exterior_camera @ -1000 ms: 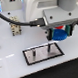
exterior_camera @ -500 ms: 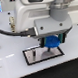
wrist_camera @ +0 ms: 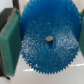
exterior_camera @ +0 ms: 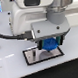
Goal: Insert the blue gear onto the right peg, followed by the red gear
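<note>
The blue gear (wrist_camera: 49, 42) is a flat, bright-blue toothed disc with a small dark hole or pin showing at its centre. In the exterior view the blue gear (exterior_camera: 51, 44) sits low over the grey, black-bordered plate, away from the tabletop's edges. The red gear cannot be made out.

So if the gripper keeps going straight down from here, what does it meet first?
Probably the right peg: it shows through the hole of the blue gear held in the gripper. Below lies the grey plate. Depth is unclear.
</note>
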